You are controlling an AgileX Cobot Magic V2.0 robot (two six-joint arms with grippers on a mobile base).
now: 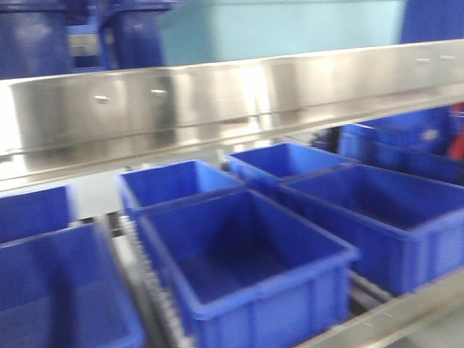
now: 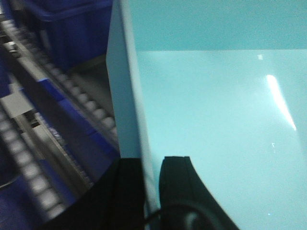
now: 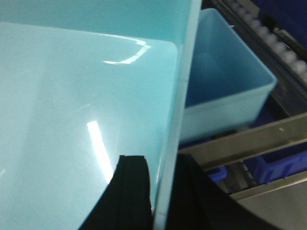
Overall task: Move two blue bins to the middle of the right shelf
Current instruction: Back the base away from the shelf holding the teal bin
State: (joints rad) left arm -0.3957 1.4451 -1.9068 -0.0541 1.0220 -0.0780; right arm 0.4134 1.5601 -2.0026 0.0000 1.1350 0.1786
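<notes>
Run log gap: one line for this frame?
left gripper: shut on light blue bin wall | right gripper: shut on bin wall | second light blue bin: apart, unheld

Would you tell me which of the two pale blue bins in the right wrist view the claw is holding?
The near bin, its wall pinched in the right claw; the far bin sits apart, untouched.

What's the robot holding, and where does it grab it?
A pale blue bin, it seems. The left gripper and the right gripper each pinch a side wall at its top edge, one finger inside, one outside.
</notes>
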